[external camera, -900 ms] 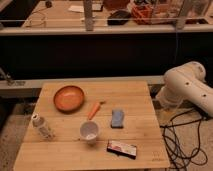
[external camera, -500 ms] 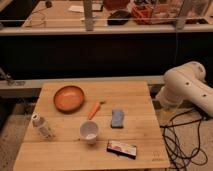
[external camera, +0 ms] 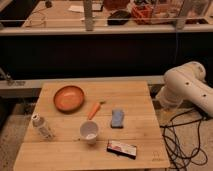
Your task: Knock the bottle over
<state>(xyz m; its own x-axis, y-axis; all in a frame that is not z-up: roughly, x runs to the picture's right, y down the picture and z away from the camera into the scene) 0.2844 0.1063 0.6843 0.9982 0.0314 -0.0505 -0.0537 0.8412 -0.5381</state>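
Observation:
The bottle is small, slim and whitish with a round white cap. It stands near the left edge of the wooden table, left of the short white cup. My white arm is folded up beside the table's right edge, far from the bottle. My gripper hangs open under the arm's bulky links.
On the table are an orange bowl at the back left, a carrot, a blue sponge and a flat dark packet near the front edge. Black cables lie on the floor at the right. A dark counter stands behind.

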